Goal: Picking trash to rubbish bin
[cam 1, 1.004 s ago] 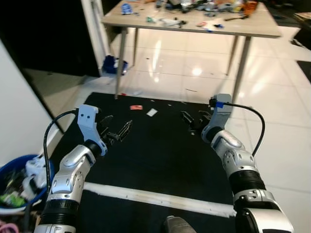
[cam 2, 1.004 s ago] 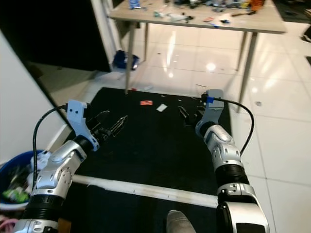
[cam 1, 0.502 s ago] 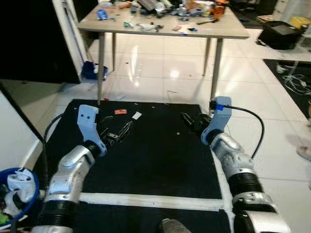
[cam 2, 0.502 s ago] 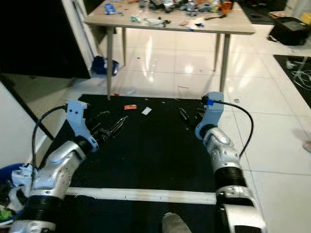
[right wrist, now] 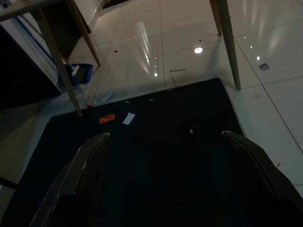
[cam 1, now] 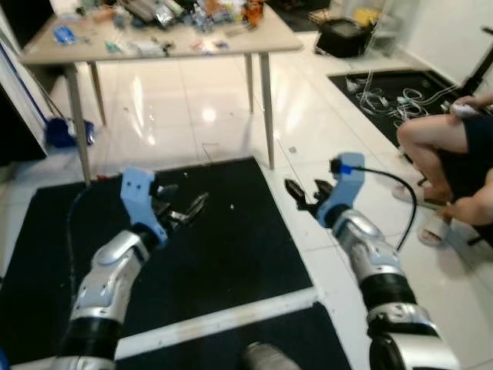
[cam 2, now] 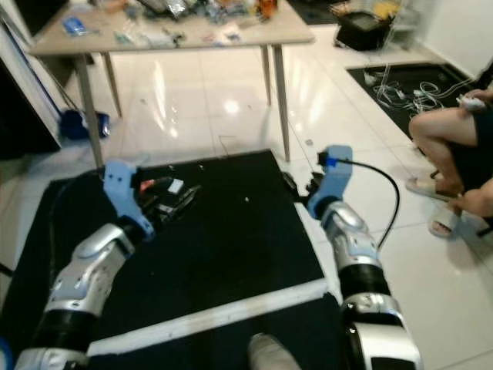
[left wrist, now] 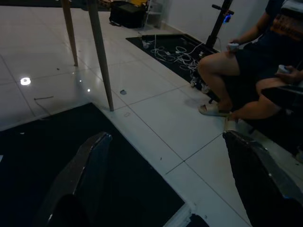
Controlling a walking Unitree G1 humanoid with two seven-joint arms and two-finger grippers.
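Two small scraps lie on the black mat (cam 2: 231, 223): a red scrap (right wrist: 107, 118) and a white scrap (right wrist: 128, 118). In the right eye view they show as the red scrap (cam 2: 159, 183) and the white scrap (cam 2: 176, 186), just beyond my left gripper's fingers. My left gripper (cam 1: 185, 199) hovers open over the mat's left part, holding nothing. My right gripper (cam 1: 306, 189) hangs open and bare at the mat's right edge, over the white tiles. Both wrist views show the fingers (left wrist: 90, 161) spread wide.
A cluttered wooden table (cam 1: 154, 42) stands beyond the mat, with a blue object (cam 1: 60, 132) by its left leg. A person (cam 1: 454, 154) sits at the right, near cables (cam 1: 385, 96) on a dark mat. A white stripe (cam 1: 223, 320) crosses the mat close to me.
The camera has swung to the right: the blue bin at the lower left has left the picture and the seated person has come in. Both arms keep their pose, grippers still open.
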